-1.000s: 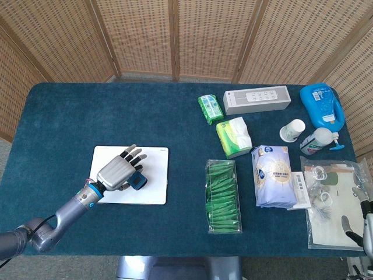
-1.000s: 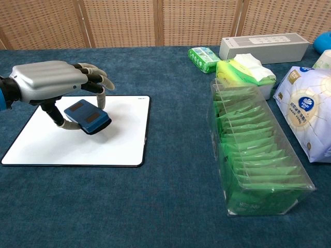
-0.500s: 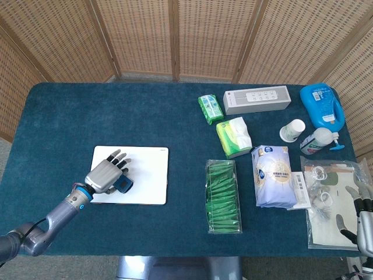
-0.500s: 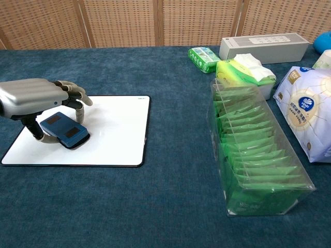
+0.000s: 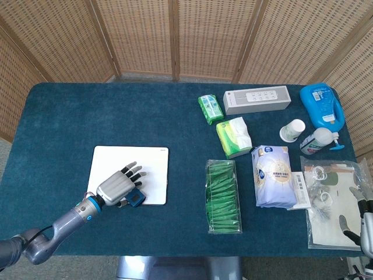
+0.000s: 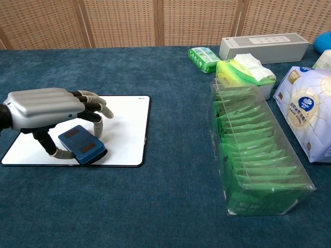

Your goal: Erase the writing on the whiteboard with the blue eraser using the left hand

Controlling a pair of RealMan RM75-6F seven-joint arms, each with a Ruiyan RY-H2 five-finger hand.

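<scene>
The left hand (image 6: 44,108) holds the blue eraser (image 6: 83,144) in its fingers, wiping the whiteboard (image 6: 124,129) at lower left. Next, I think, rub across any marks left.

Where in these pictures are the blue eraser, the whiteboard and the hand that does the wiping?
blue eraser (image 6: 83,145), chest view, on its dark top face.
whiteboard (image 6: 126,121), chest view, on the bare white surface right of the hand.
left hand (image 6: 42,107), chest view, on the silver back of the hand.
</scene>
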